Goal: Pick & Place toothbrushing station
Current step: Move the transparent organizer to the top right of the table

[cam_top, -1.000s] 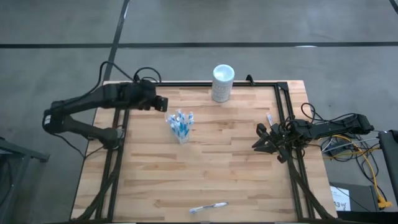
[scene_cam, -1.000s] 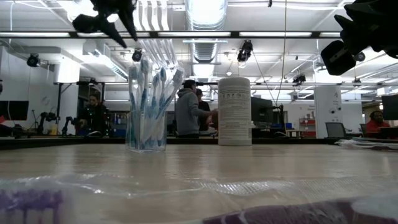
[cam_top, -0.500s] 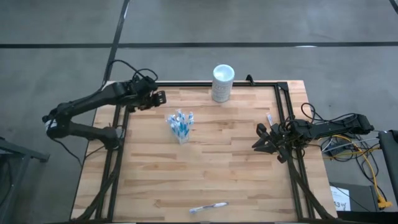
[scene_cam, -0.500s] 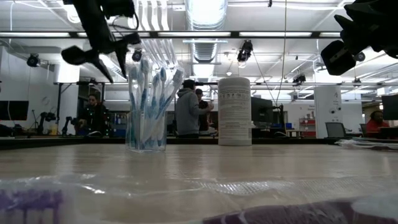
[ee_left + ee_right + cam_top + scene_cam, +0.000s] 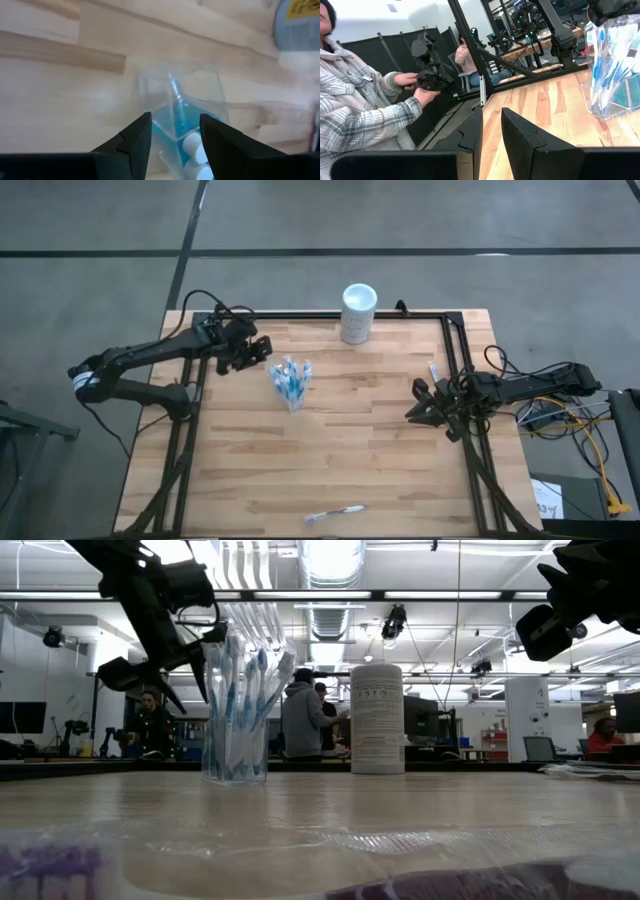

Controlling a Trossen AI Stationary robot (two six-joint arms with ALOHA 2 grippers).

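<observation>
A small clear plastic cup (image 5: 290,392) stands upright on its base on the wooden table and holds several blue-and-white toothbrushes (image 5: 235,690). It also shows in the left wrist view (image 5: 184,107) and the right wrist view (image 5: 615,80). My left gripper (image 5: 260,353) is open, above the table just to the left and far side of the cup. In the left wrist view (image 5: 172,132) its fingers frame the cup without touching it. My right gripper (image 5: 412,402) is nearly closed and empty at the table's right edge. One loose toothbrush (image 5: 335,512) lies flat near the front edge.
A tall white cylinder (image 5: 358,312) stands at the table's far edge, right of the cup. A black frame (image 5: 455,350) runs along the table's far and right sides. A person's hands (image 5: 415,85) hold a device beyond the table.
My left gripper has come down from high above the table to about the height of the toothbrush heads and has edged toward the cup. The cup and brushes have stayed where they were.
</observation>
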